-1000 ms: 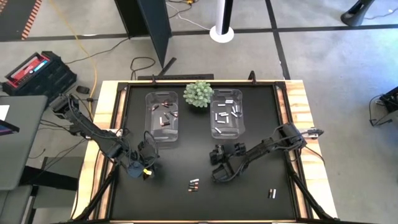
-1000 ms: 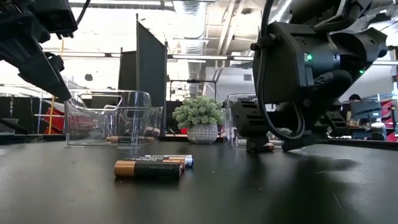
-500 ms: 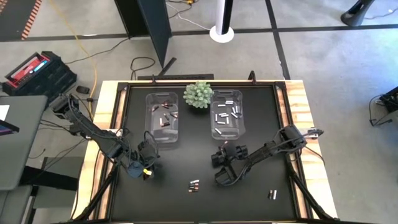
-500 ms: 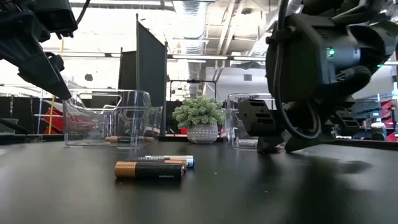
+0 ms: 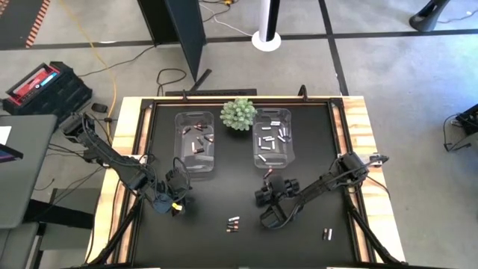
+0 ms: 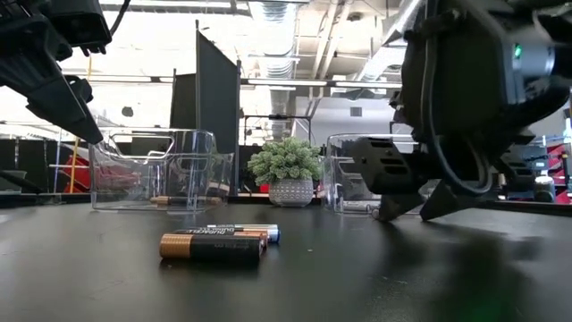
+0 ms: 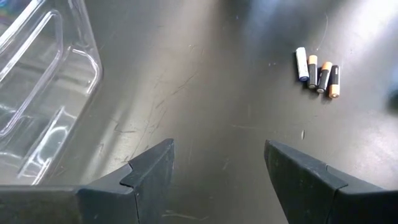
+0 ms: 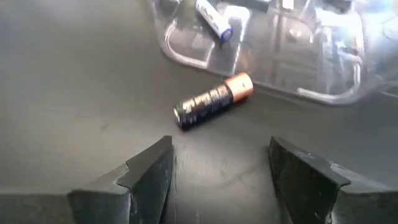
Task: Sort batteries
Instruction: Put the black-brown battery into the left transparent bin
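Above a loose battery (image 8: 213,101), right gripper (image 8: 219,171) jaws gape, empty.

You have two clear plastic bins (image 5: 195,142) on the desk (image 5: 314,224), each holding several batteries too small to count exactly. Between the bins stands one green spiky plant (image 5: 238,113) in a pale pot. On the open desk you can count a cluster of four loose batteries (image 7: 317,68), three copper-tipped and one pale; one more single battery (image 8: 212,100) just beside the bin on the right; and a separate small group (image 5: 326,233) that looks like two cells.
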